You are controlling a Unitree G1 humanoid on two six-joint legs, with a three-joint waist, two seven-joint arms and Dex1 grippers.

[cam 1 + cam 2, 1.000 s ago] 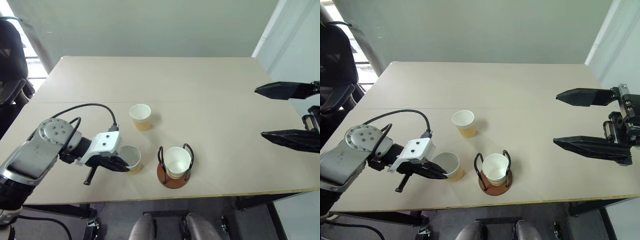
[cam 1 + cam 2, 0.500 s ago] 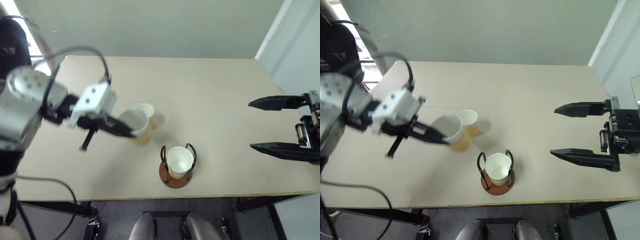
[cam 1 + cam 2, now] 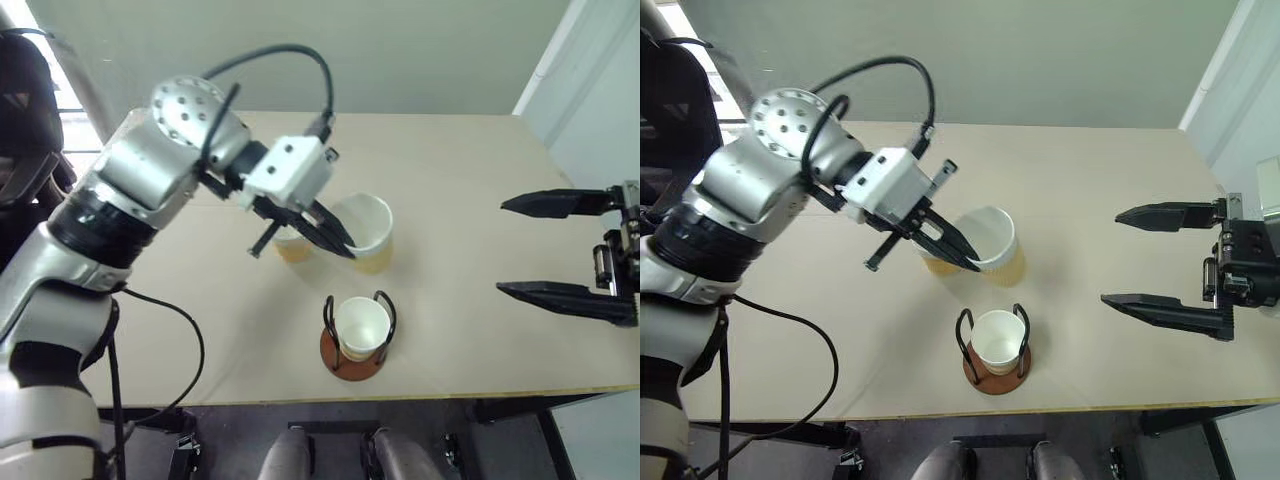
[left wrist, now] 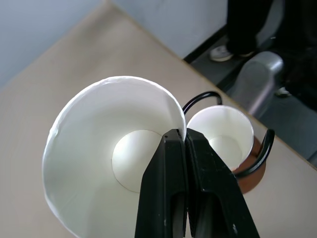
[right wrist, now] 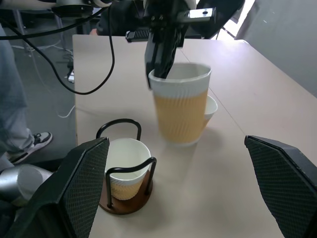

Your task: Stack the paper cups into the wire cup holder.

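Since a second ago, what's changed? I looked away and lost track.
The left gripper, shut on the rim of a cup, has lifted it off the table and carried it up and toward the holder; it now hangs above the table, near the holder. The cup in the holder, the third cup and the open right gripper stayed about as they were.
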